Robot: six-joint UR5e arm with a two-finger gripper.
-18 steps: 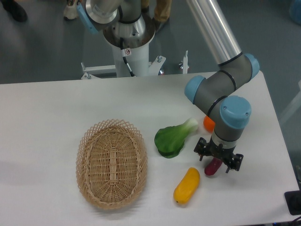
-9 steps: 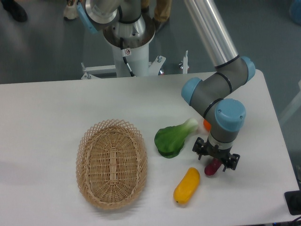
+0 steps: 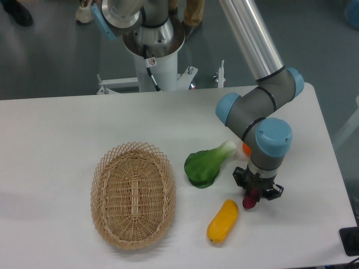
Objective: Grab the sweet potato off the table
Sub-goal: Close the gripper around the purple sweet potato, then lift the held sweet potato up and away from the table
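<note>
The black two-finger gripper [image 3: 253, 195] points straight down, and its two sides are pressed in tight around the small dark purple sweet potato [image 3: 249, 200]. Only the low end of the sweet potato shows under it, right at the big white bench [image 3: 50, 145], on the right side and toward the near edge. I cannot tell if it touches the bench. Above the gripper sits the grey robot arm with blue round caps [image 3: 273, 136]. Just to the left and a bit nearer lies a long yellow vegetable [image 3: 222, 221]. A little orange round fruit [image 3: 246, 148] peeks out from behind the arm, farther back. Left of that lies a green leafy vegetable with a white stem [image 3: 208, 163]. Farther left stands an oval woven straw basket [image 3: 133, 194].
</note>
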